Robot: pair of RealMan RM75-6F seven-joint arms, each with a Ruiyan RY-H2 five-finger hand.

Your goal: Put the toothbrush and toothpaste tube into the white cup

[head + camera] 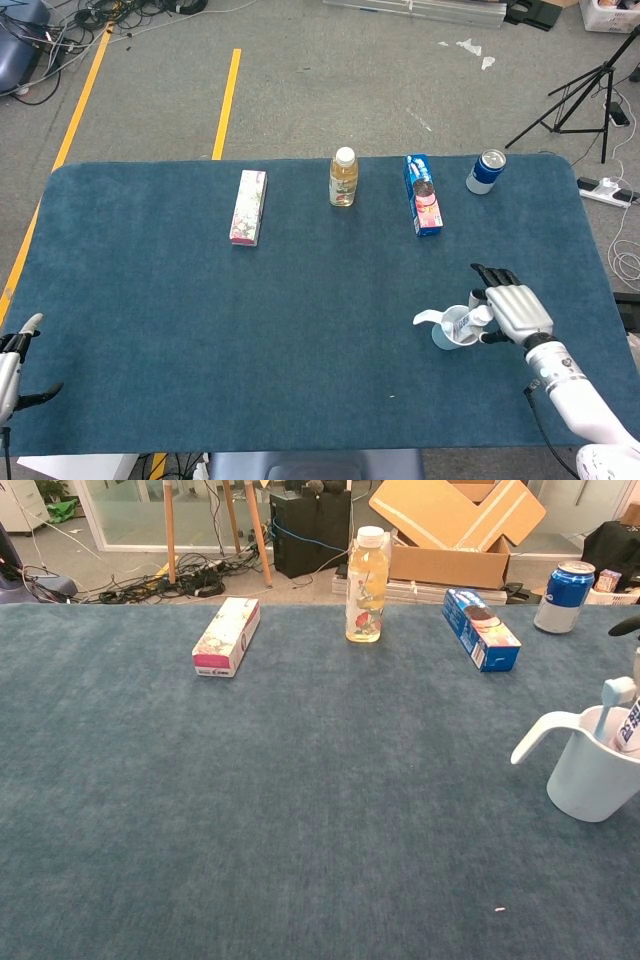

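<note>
Both task things, the toothbrush (610, 702) and the toothpaste tube (630, 725), are standing inside the white cup (588, 776) at the table's (200, 340) right side. The right robot hand (512, 310) is gripping the tube's top. The left robot hand (12, 362) is waiting open at the near left edge.

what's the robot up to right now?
Its right hand is at the white cup near the table's right edge, holding the toothpaste tube with its lower end in the cup. The toothbrush already stands inside. The left hand sits idle at the near left corner.
</note>
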